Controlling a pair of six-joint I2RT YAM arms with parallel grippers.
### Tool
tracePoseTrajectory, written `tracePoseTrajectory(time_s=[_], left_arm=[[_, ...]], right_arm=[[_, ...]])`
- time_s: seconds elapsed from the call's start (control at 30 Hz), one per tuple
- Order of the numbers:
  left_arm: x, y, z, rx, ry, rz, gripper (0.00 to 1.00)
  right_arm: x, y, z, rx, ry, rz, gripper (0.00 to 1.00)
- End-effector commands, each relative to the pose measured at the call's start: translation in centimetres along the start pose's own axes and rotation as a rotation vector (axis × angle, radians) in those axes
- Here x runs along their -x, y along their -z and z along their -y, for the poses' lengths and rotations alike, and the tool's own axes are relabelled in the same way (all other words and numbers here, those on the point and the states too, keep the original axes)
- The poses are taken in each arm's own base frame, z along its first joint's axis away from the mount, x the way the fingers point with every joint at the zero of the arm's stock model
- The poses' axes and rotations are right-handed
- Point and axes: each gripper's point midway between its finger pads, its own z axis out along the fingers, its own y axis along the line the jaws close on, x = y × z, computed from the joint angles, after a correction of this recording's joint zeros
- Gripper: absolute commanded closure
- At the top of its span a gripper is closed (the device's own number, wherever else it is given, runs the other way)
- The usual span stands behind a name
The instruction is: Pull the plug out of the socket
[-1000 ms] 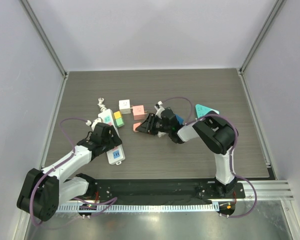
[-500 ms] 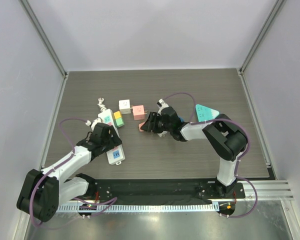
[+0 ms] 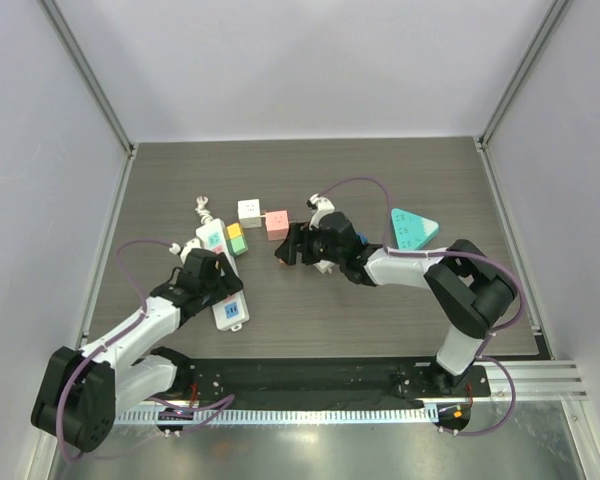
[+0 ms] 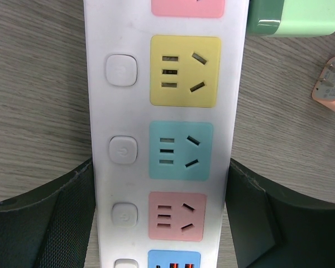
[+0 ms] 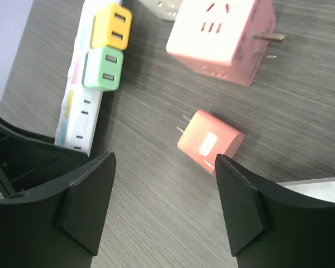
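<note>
A white power strip (image 4: 162,167) with coloured sockets lies on the table, and my left gripper (image 4: 162,223) is shut on its sides; in the top view the left gripper (image 3: 208,278) holds the strip (image 3: 227,305) near its middle. A green block (image 5: 103,68) and a yellow block (image 5: 111,25) sit against the strip's right side (image 5: 78,111). A small pink plug (image 5: 210,141) lies loose on the table, prongs showing. My right gripper (image 5: 164,206) hovers open above and just short of it, touching nothing. In the top view the right gripper (image 3: 288,247) covers that plug.
A pink cube socket (image 3: 277,222) and a white cube (image 3: 249,210) stand behind the right gripper. A teal triangular block (image 3: 413,228) lies to the right. The strip's white cord (image 3: 202,208) curls at the far left. The loose pink plug (image 4: 332,84) shows at the left wrist view's right edge.
My right gripper has risen a little. The left gripper and the strip have stayed put.
</note>
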Motion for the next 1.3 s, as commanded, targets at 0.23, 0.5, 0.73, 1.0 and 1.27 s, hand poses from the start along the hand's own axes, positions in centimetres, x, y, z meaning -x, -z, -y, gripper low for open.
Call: tracePoseTrajectory(time_s=[0.23,0.5,0.73,1.0,1.27], left_arm=[[-2.2,0.1,-1.4,0.018,0.02,-0.064,1.0],[-1.9,0.6,-1.0,0.0,0.024,-0.057,1.0],[-2.0,0.7,-0.7,-0.016,0.026,-0.061,1.0],[-1.8,1.0,-0.5,-0.03,0.032,-0.051,1.0],[-2.1,1.0,-0.6,-0.033,0.038,-0.059,1.0]], right_arm=[[4.5,-2.6,-6.0,0.091,0.1,0.116,0.15],[4.2,-5.4,-8.2,0.121,0.021,0.124,0.15],[3.2,-6.7,-9.6,0.15,-0.002,0.109,0.14],[1.3,-8.1,-9.8,0.189,-0.05,0.068,0.18],[0.8,-9.2,-9.8,0.207,-0.075,0.062,0.28]])
